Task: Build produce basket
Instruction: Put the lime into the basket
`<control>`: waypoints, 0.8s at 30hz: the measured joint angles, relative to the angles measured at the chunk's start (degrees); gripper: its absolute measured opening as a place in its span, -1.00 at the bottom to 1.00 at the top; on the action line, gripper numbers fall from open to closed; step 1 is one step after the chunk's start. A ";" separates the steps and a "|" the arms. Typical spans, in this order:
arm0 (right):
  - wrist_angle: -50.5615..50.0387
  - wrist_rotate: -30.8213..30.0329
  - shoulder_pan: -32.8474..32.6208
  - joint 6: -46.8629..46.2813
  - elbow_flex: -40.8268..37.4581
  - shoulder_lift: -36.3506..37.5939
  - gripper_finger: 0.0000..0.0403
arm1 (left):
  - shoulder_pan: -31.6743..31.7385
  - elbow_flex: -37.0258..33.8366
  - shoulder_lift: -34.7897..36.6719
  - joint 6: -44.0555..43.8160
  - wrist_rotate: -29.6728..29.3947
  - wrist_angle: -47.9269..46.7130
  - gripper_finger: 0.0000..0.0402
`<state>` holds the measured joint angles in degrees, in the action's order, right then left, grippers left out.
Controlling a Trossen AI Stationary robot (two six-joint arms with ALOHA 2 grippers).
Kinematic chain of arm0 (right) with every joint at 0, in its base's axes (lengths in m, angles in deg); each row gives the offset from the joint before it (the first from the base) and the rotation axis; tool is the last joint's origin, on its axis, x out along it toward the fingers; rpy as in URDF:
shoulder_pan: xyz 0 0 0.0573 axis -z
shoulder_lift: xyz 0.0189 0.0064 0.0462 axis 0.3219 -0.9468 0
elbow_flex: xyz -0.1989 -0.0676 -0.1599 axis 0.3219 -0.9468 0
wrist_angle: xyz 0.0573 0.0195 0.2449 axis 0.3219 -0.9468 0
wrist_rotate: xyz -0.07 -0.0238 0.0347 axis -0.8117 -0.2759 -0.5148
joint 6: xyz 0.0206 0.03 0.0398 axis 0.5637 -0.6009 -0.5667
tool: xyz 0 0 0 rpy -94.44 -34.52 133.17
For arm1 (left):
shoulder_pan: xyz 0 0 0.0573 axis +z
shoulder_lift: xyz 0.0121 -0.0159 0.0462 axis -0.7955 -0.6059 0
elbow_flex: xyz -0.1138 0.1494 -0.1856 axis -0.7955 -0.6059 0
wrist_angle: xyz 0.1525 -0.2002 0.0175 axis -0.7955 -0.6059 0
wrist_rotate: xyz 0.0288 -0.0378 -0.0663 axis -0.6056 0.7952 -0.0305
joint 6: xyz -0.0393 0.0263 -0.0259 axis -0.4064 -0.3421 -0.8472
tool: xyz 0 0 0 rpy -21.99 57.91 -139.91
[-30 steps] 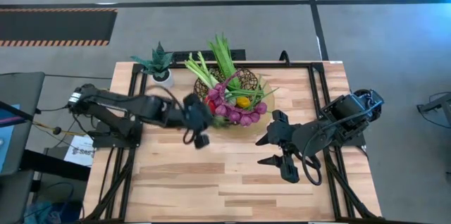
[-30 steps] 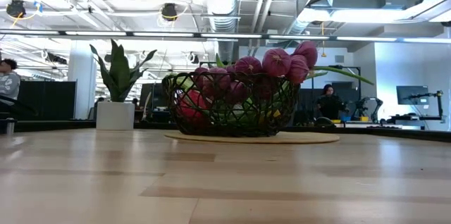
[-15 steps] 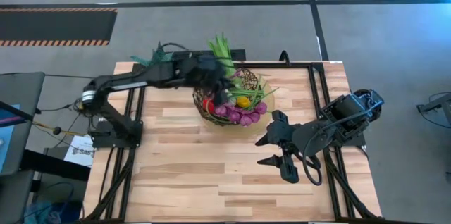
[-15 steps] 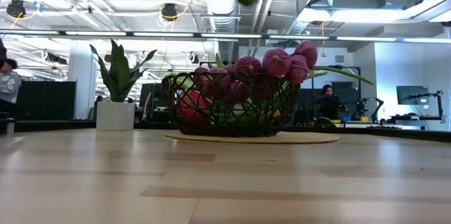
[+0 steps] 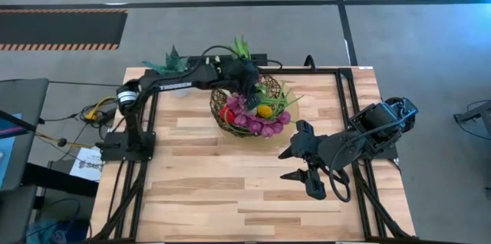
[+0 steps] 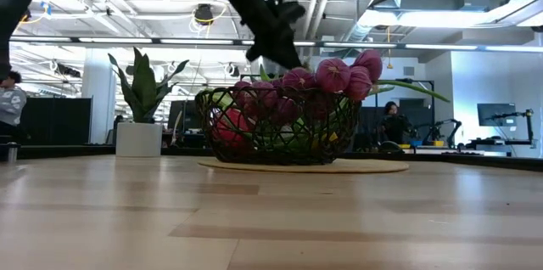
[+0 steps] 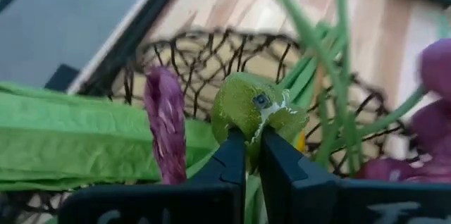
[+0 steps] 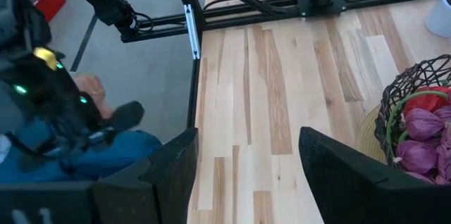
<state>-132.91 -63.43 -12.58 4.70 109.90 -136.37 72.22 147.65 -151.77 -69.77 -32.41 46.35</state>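
Note:
The dark wire basket stands on a tan mat at the table's far middle. It holds green stalks, a purple onion string, a red pepper and a yellow lemon. My left gripper hangs over the basket's far left part, shut on a green lime. It also shows above the rim in the low view. My right gripper is open and empty, right of the basket. My left gripper pinches the lime's near lower side between its two fingertips. The fingers come slanting down from the table's left and far side. The lime is lifted clear, just above the stalks and the onion string inside the basket.
A small potted spiky plant stands left of the basket at the far edge, partly under my left arm. A person sits beyond the table's side. Bare wood fills the near half of the table.
My left gripper has carried the lime from high in the air left of the basket toward the far edge, then right over the basket's rim and down toward the produce, staying shut on it.

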 joint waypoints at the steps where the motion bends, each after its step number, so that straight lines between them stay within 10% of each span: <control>1: 0.00 0.00 0.00 0.00 0.00 0.00 0.31 | 0.13 0.00 -0.69 -0.02 0.02 -0.29 -1.00; 13: -0.26 0.00 0.00 0.02 0.00 0.00 0.31 | -0.83 0.00 -3.27 4.03 -0.92 -5.33 -0.94; 24: -0.26 0.00 0.00 0.02 0.00 0.00 0.31 | -3.83 0.76 -2.53 7.93 -7.17 -8.14 -0.30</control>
<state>-133.17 -63.43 -12.58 4.72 109.90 -136.37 68.39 148.42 -154.30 -61.84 -39.57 38.21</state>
